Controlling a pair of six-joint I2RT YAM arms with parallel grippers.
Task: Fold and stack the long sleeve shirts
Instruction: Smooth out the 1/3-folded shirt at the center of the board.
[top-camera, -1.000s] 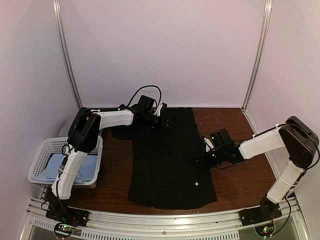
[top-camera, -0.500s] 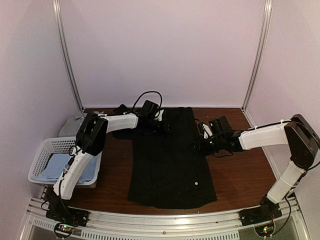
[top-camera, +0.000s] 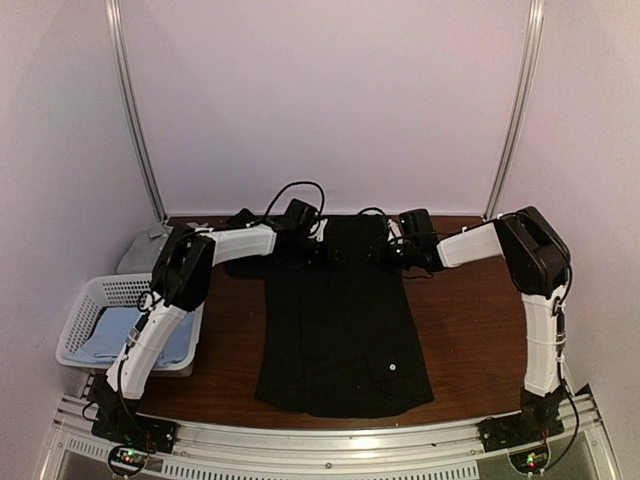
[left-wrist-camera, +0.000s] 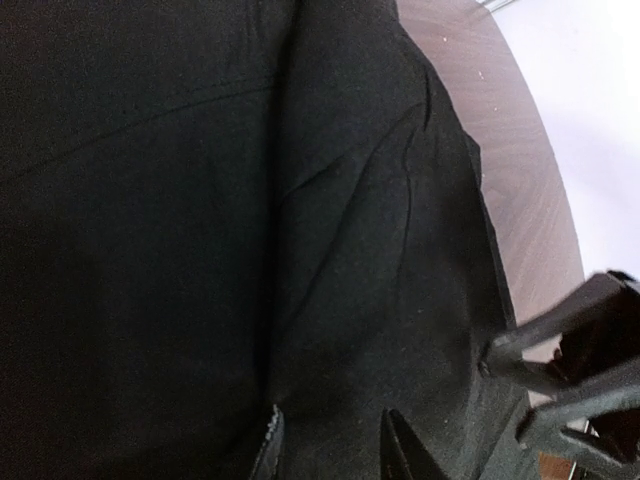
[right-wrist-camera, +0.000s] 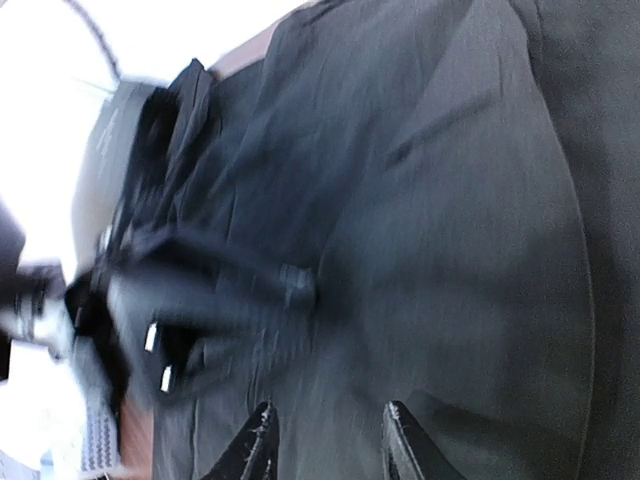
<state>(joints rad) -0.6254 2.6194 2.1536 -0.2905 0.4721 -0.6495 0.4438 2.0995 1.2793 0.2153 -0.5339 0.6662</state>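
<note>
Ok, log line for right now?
black shirt: spread on table | left pincer: open, shirt's far end | right pincer: open, shirt's far end

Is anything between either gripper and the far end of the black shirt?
Nothing visible does. The left gripper and the right gripper both sit right over the far end of the black shirt, and each wrist view shows only bare cloth beneath the open fingertips.

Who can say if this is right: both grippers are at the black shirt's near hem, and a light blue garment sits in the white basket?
One detail is wrong: the top external view shows the left gripper and right gripper at the far end of the black shirt, not its near hem. The light blue garment does sit in the white basket.
</note>
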